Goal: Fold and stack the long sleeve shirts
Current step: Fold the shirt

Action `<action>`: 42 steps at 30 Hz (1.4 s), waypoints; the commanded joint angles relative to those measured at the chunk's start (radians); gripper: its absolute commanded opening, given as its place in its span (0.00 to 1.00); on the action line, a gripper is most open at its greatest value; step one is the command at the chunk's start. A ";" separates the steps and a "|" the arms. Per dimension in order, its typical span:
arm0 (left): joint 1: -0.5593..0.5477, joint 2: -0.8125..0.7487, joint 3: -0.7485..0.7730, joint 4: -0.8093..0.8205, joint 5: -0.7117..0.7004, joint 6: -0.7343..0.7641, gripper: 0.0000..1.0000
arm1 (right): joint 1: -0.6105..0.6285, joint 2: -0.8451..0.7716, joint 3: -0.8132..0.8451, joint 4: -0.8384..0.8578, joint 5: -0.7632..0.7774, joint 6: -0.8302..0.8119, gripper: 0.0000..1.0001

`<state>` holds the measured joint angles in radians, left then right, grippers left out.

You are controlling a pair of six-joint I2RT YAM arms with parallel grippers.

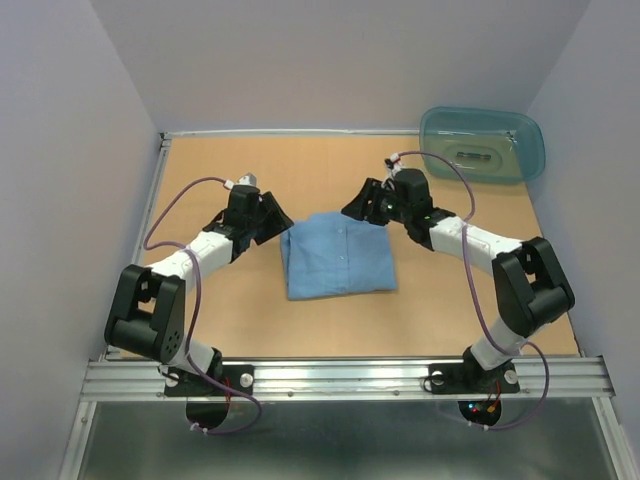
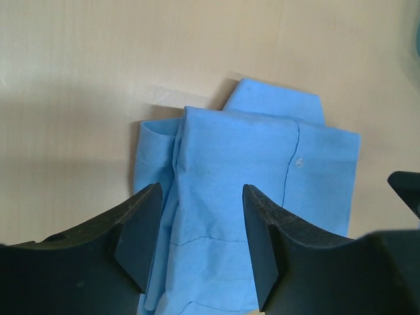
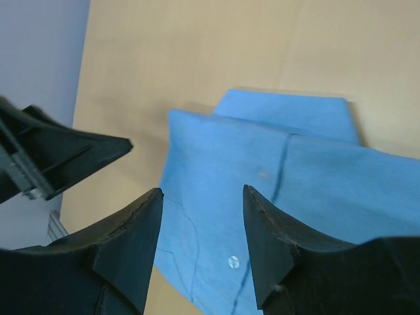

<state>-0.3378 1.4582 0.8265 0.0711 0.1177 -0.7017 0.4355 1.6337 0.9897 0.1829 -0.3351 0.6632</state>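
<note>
The long sleeve shirt [image 1: 338, 256] lies near the middle of the table [image 1: 220, 170] as a compact blue rectangle, button placket up. It looks folded or nearly so. The left pincer [image 1: 272, 222] hovers by its far left corner and the right pincer [image 1: 358, 205] over its far edge, just right of the middle. Both are spread with nothing between the fingers, and neither one touches the cloth. The step in hand appears to be tidying or finishing the fold. The left wrist view shows lower layers poking out past the top panel along two of its edges, so the packet is not quite square. Any further grip should take every layer at a corner, not just the top sheet, or the thin cotton will likely slide apart. The two arms ought to move together and level, keeping the edge taut between them. The teal tub [image 1: 482, 145] sits well apart at the far right corner and needs no attention.
</note>
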 commanded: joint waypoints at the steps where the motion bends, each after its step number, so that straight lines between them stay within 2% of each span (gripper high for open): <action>1: 0.003 0.069 0.014 0.045 0.052 0.056 0.62 | 0.090 0.029 0.082 -0.057 0.102 -0.102 0.57; 8: 0.003 0.168 0.063 0.012 0.056 0.074 0.56 | 0.137 0.074 0.156 -0.097 0.140 -0.157 0.57; 14: 0.035 0.054 -0.007 0.018 0.040 0.091 0.61 | 0.210 0.188 0.334 -0.212 0.199 -0.261 0.57; 17: 0.091 0.036 -0.035 0.003 0.049 0.109 0.55 | 0.236 0.264 0.459 -0.252 0.197 -0.321 0.58; 19: 0.106 0.047 -0.033 -0.004 0.053 0.123 0.51 | 0.249 0.297 0.507 -0.279 0.166 -0.427 0.58; 24: 0.112 0.164 0.075 -0.071 0.086 0.198 0.39 | 0.255 0.393 0.622 -0.333 0.137 -0.653 0.60; 26: 0.112 0.189 0.115 -0.117 0.097 0.218 0.39 | 0.253 0.413 0.647 -0.342 0.120 -0.704 0.60; 33: 0.112 0.234 0.140 -0.123 0.117 0.251 0.39 | 0.255 0.515 0.736 -0.416 0.045 -0.821 0.60; 42: 0.109 0.301 0.141 -0.119 0.142 0.258 0.39 | 0.255 0.603 0.839 -0.476 -0.028 -0.879 0.61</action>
<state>-0.2226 1.7355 0.9508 -0.0265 0.2447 -0.4702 0.6918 2.2181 1.7473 -0.2638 -0.3046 -0.1638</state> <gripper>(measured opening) 0.385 0.612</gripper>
